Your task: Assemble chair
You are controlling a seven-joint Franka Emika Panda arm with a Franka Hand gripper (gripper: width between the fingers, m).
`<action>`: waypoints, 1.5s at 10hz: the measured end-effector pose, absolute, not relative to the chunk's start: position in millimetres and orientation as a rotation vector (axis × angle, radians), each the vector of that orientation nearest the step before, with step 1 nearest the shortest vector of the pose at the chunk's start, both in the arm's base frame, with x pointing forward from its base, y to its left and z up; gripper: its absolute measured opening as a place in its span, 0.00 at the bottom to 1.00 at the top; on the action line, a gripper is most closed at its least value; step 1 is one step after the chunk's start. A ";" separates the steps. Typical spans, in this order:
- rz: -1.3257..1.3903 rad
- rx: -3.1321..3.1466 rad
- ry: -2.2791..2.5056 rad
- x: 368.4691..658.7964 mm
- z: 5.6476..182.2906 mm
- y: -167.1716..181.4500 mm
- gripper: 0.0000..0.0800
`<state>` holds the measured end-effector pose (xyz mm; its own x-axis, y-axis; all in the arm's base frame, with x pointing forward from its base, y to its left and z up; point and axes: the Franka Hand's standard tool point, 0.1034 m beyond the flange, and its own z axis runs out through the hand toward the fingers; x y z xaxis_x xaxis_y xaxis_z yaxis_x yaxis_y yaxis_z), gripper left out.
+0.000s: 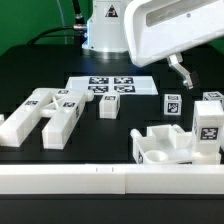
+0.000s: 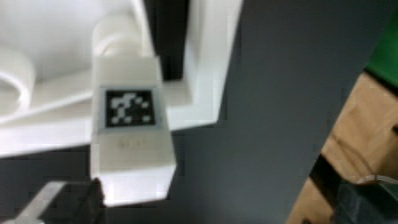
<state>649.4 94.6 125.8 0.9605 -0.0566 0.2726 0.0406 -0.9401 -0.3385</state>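
Observation:
The chair lies in loose white tagged pieces. The slotted seat block [image 1: 160, 148] sits at the front on the exterior view's right, with an upright tagged post [image 1: 207, 126] at its right end. Long bars [image 1: 40, 115] lie at the left, a short piece [image 1: 110, 106] in the middle, and two cubes [image 1: 172, 103] [image 1: 213, 101] further back. My gripper [image 1: 180, 75] hangs in the air above the cubes, open and holding nothing. In the wrist view the tagged post [image 2: 128, 120] and seat block [image 2: 196, 70] lie below my gripper [image 2: 214, 212]. Both dark fingertips show.
The marker board [image 1: 110, 87] lies flat at the back centre, in front of the arm's base [image 1: 100, 35]. A low white wall [image 1: 100, 180] runs along the front edge. In the wrist view the black tabletop ends at a brown and green area [image 2: 365, 130].

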 end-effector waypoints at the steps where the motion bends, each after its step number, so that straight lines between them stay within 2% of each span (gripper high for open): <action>1: -0.236 -2.767 0.054 641.6 124.1 92.4 0.81; 2: -0.060 -2.765 0.044 634.9 127.8 87.6 0.81; 4: 0.095 -2.739 0.010 632.3 130.2 86.3 0.81; 7: 0.100 -2.741 0.005 632.8 128.8 84.9 0.81; 9: 0.146 -2.866 -0.003 627.3 127.1 69.2 0.81; 15: 0.146 -2.892 -0.102 623.3 124.1 74.6 0.81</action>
<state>623.3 74.6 124.1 0.9926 0.0811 -0.0908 0.0567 -0.9680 -0.2445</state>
